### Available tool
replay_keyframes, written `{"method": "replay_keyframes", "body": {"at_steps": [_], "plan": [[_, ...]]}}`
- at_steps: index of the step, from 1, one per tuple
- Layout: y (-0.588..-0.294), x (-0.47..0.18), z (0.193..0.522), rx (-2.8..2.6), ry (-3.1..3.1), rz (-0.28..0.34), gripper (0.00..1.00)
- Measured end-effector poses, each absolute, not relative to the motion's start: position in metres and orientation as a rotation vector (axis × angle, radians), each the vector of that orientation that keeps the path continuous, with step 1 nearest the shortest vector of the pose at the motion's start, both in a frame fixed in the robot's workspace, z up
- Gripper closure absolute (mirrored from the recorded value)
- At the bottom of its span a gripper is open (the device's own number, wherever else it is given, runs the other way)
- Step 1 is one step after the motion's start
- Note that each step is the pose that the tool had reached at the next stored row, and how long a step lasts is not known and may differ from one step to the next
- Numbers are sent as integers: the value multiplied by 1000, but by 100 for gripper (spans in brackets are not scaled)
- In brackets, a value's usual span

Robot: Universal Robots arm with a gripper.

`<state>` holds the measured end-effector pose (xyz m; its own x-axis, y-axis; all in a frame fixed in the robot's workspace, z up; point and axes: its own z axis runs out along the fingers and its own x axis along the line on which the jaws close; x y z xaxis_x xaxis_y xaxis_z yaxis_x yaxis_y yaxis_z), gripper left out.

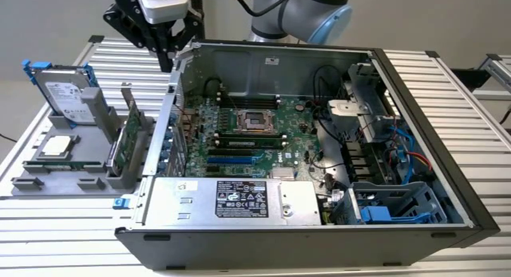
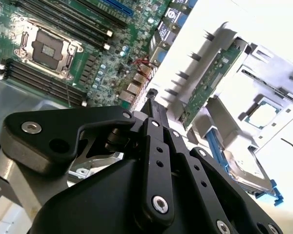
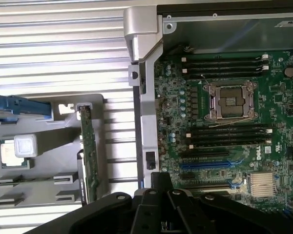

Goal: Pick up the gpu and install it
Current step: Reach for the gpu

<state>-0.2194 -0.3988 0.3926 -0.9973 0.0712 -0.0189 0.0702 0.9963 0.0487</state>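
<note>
One by one, working from near to far in the exterior view. Starting at the slatted table (image 1: 64,229), carrying a computer case (image 1: 279,247) lying open on its side. Finding a power supply (image 1: 231,202) at six o'clock inside the case and a drive bay with blue parts (image 1: 391,199) at four o'clock. Moving on to the green motherboard (image 1: 239,145), covering the case floor toward twelve o'clock, with a bare processor socket (image 1: 254,119) near its middle.

Turning to nine o'clock from the case and meeting a grey holder (image 1: 56,190) resting on the table just beside the case wall. Spotting the gpu (image 1: 125,136) standing on edge in a slot at the holder's three o'clock side, not yet picked up and touching nothing but the holder. Catching the gpu (image 3: 86,156) edge-on in the first wrist view and the gpu (image 2: 210,78) upright in its slot in the second wrist view. Noting a processor chip (image 1: 56,146) lying flat at nine o'clock from the gpu, and a hard drive (image 1: 64,91) with a blue frame propped at the holder's twelve o'clock end.

Reaching the gripper (image 1: 165,66) last, hanging at twelve o'clock from the gpu, near the far corner of the case wall and well apart from the card. Seeing the jaws pressed together and holding nothing, with the gripper (image 2: 150,96) pointing down toward the case wall. Ending on the arm (image 1: 312,14) at twelve o'clock, behind the case
</note>
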Motion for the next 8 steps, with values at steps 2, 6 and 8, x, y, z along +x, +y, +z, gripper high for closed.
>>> {"method": "replay_keyframes", "body": {"at_steps": [2,6,8], "plan": [[-399,-222,393,111,3118,75,100],[-399,-228,393,110,3118,75,100],[-399,-230,393,110,3118,75,100]]}}
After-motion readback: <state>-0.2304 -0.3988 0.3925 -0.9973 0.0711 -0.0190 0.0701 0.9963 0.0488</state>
